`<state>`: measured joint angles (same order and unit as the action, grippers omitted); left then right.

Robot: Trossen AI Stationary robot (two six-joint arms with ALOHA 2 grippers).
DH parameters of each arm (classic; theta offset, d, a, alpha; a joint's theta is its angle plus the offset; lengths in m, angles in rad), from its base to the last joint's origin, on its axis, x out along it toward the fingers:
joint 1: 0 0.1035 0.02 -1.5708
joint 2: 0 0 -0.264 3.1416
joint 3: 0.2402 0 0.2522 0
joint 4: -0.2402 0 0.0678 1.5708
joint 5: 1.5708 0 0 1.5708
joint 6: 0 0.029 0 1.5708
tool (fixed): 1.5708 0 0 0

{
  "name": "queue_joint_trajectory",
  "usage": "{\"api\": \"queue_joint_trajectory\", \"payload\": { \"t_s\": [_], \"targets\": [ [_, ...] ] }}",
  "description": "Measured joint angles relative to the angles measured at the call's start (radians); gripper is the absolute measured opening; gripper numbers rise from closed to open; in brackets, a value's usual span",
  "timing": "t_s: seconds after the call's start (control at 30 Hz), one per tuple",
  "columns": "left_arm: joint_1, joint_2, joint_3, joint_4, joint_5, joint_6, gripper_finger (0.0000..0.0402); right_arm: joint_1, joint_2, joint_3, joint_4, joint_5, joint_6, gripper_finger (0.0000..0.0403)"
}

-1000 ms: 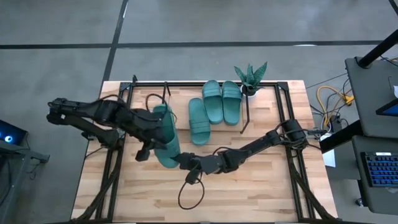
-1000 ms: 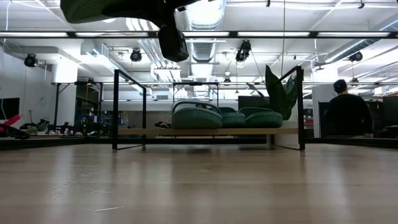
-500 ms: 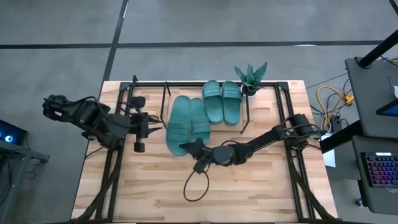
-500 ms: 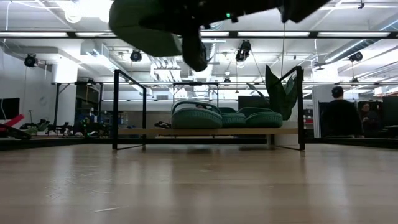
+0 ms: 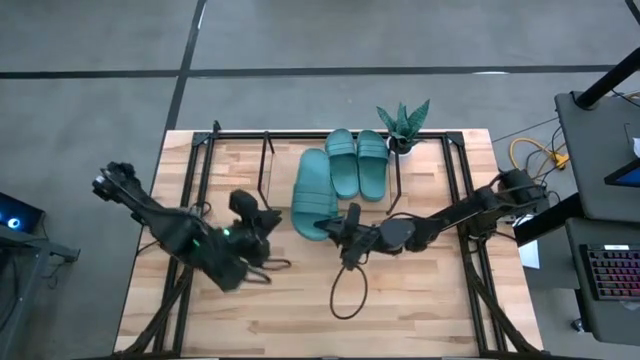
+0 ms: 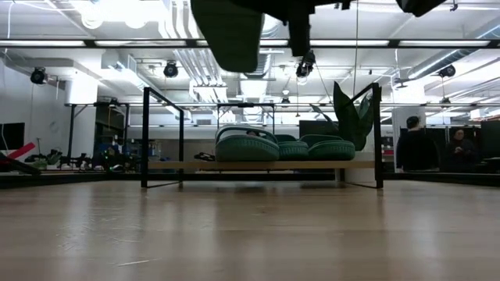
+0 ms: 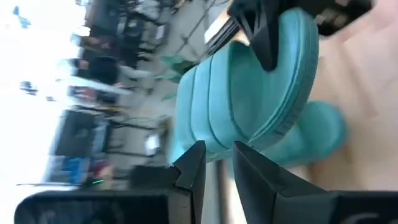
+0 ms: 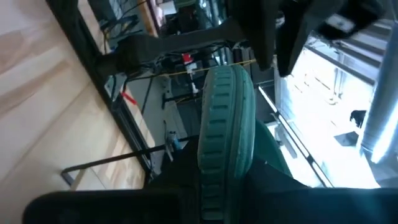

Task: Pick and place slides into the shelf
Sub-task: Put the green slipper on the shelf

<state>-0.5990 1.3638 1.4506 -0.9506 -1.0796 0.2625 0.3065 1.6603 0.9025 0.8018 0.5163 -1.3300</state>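
My right gripper [image 5: 340,226] is shut on one teal slide [image 5: 312,190], held in the air over the shelf's near left part; in the low view this slide [image 6: 228,33] hangs at the top of the picture. Three more slides [image 5: 357,164] lie side by side, soles down, on the shelf's wood board [image 6: 195,165]. The shelf [image 5: 267,160] is a low rack of black rods at the table's far side. My left gripper [image 5: 268,224] stands left of the held slide, pointing at it, with a narrow gap between its fingers [image 7: 193,168] and nothing in it. My right gripper pinches the slide's near end [image 5: 326,222] between its two fingers. The fingers come about level from the table's right and near side. In its wrist view the slide's ribbed edge [image 8: 224,118] runs away from the fingers. The slide is lifted clear, stretching toward the far edge.
A spiky green potted plant [image 5: 403,122] stands at the shelf's far right corner. A loose black cable loop [image 5: 350,295] hangs from the right arm. The larger black frame [image 5: 462,200] borders the table. People [image 6: 416,148] stand in the room behind.
My right gripper has carried the slide from the table's middle toward the far and right edges until it hangs over the shelf. My left gripper has hardly shifted overall, and its wrist has rolled.
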Motion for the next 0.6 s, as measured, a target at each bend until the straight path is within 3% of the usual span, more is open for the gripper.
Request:
{"api": "queue_joint_trajectory", "payload": {
  "t_s": [0.13, 0.6],
  "targets": [
    [-0.019, 0.087, 0.000, -0.001, -0.076, 0.013, 0.0065, 0.000, -0.036, -0.035, -0.012, -0.011, 0.006, 0.0041],
    [-0.049, 0.190, 0.000, 0.009, -0.065, -0.066, 0.0065, -0.040, -0.067, -0.061, -0.012, -0.055, 0.033, 0.0041]
  ]
}}
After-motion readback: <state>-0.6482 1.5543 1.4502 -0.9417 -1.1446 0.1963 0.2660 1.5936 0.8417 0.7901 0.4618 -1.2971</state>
